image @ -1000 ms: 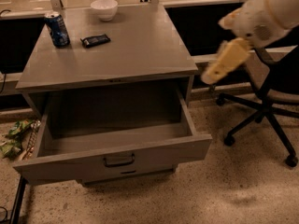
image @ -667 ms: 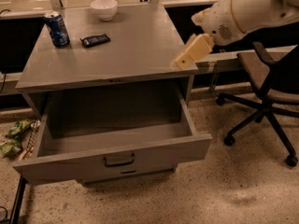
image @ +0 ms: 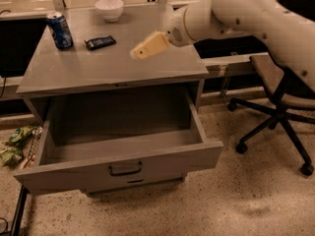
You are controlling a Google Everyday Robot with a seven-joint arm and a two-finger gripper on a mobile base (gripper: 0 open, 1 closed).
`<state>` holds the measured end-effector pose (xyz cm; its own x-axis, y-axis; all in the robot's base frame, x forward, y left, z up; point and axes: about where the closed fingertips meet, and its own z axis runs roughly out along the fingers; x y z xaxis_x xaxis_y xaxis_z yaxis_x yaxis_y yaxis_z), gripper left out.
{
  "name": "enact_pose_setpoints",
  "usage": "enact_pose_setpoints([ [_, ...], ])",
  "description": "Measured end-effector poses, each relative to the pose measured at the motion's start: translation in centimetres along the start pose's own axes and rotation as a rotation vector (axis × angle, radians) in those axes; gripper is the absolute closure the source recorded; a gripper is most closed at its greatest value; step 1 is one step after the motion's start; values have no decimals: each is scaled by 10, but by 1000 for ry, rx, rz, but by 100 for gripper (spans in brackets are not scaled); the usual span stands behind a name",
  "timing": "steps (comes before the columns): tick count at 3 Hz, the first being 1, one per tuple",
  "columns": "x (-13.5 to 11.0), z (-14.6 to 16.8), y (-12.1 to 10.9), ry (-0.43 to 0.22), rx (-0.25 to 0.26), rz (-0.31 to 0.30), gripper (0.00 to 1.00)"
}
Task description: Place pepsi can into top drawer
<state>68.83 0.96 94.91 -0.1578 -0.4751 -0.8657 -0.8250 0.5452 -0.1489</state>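
My gripper has swung in from the right and now hangs over the counter, well apart from the pepsi can, which stands upright at the back-left corner. The top drawer sits open and empty, so I judge the reach has only begun. The fingers seem pressed together, holding nothing. The arm's base is cut off at the right.

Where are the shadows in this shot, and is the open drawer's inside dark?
Camera view: the top drawer is dimmer inside, darkest at its back under the cabinet top; the pepsi can is evenly lit; the gripper, over the middle of the cabinet top, looks bright.
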Motion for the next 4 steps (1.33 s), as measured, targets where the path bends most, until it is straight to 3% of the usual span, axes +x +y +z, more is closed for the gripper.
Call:
enact_pose_setpoints([
  [1, -21, 9, -10, -61, 51, 28, 0],
  [2, -18, 21, -2, -85, 31, 50, 0],
  [3, -25, 74, 16, -137, 20, 93, 0],
  [4, -42, 120, 25, -197, 20, 85, 0],
])
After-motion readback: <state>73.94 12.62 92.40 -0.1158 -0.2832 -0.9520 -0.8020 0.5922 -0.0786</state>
